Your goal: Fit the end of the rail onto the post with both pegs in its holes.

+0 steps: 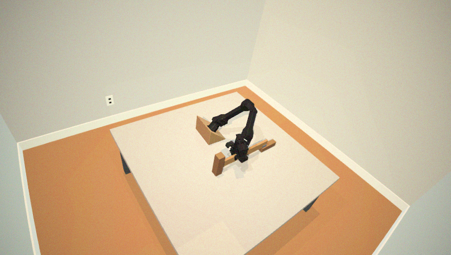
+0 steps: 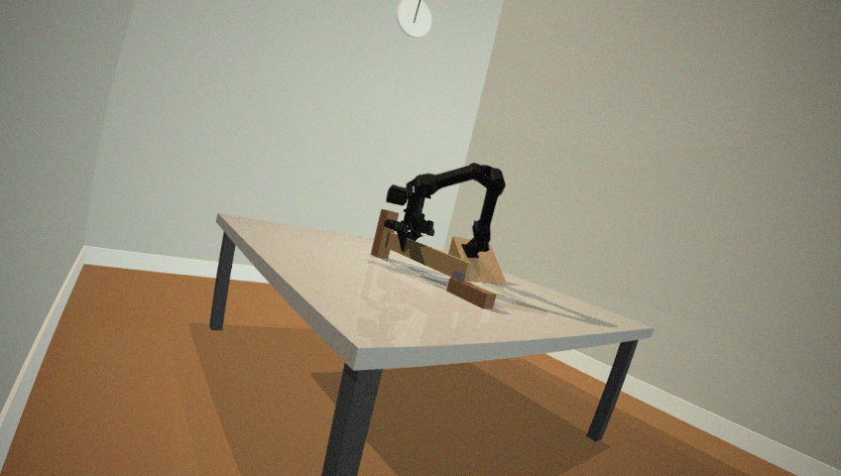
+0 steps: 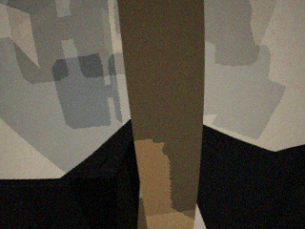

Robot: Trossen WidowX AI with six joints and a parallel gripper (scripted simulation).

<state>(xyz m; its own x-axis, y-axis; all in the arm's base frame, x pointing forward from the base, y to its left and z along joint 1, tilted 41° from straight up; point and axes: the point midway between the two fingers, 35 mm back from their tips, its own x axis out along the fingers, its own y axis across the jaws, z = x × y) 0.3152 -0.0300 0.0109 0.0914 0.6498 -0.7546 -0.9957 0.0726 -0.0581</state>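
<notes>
Top view: one gripper (image 1: 241,154) (image 2: 405,243) (image 3: 155,125), its two fingers closed on one rail (image 1: 257,147) (image 2: 439,259) (image 3: 164,72); the rail's near end is at the one post (image 1: 218,164) (image 2: 384,234), one footboard block (image 1: 268,145) (image 2: 471,293) well apart from the post.

Long tan wooden rail (image 1: 257,147) (image 2: 439,259) (image 3: 164,72), raised off the table (image 1: 195,189) (image 2: 306,265), 1 end at the upright brown post (image 1: 217,166) (image 2: 383,234), low brown block (image 1: 268,145) (image 2: 470,294) by the other.

A wedge (image 1: 203,132) (image 2: 491,266) of light wood stands on the desk (image 1: 195,189) (image 2: 283,268), well apart from its edges. Dark legs (image 1: 124,163) (image 2: 221,283) carry the desk over an orange floor (image 1: 78,189) (image 2: 135,365). Pale skirting (image 1: 126,117) (image 2: 171,257) lines the walls (image 1: 126,57) (image 2: 283,117); one bears an outlet (image 1: 109,100), and a round white clock (image 2: 414,19) hangs high, partly cut off by the frame's top.
</notes>
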